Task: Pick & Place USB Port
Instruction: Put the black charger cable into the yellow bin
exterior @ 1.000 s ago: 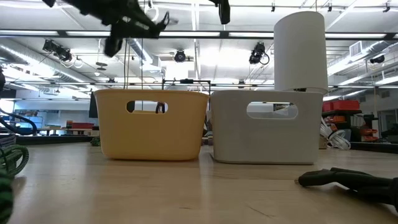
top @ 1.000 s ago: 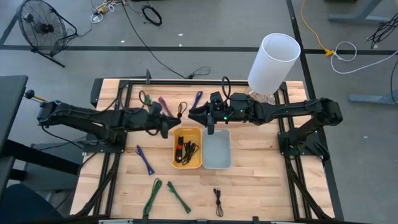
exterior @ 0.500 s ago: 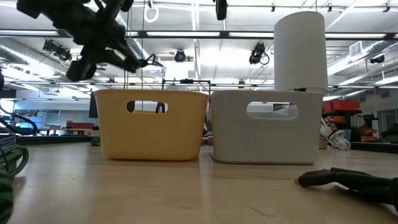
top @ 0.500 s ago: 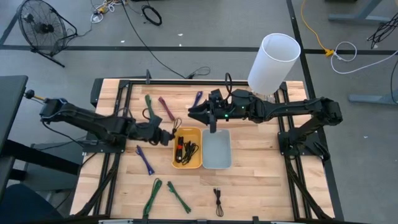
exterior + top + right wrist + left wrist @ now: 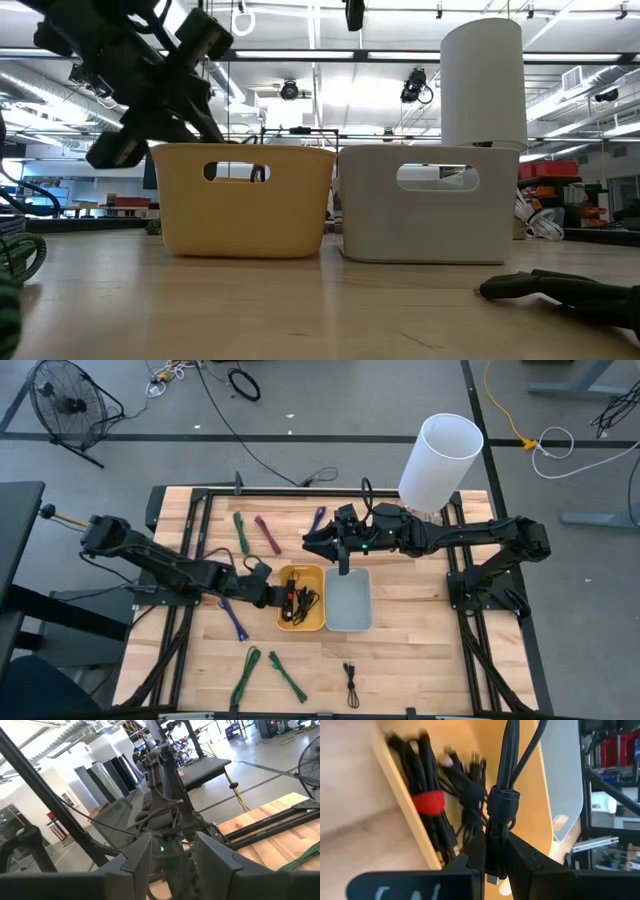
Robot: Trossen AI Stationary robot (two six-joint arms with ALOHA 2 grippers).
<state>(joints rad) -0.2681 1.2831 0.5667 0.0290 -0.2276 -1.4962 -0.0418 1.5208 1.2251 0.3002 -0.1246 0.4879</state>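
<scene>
Left gripper [image 5: 495, 865] clamped on black bundled cable [image 5: 501, 805], long axis running out from the fingers, over the yellow bin [image 5: 318, 622] directly beneath; right gripper [image 5: 341, 566], parted and empty, by grey bin [image 5: 350, 622]

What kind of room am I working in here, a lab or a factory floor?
Most likely a robotics lab or workshop: a wooden table on a concrete floor with loose cables and a standing fan, under exposed ceiling pipes and strip lights, with shelving behind.
</scene>
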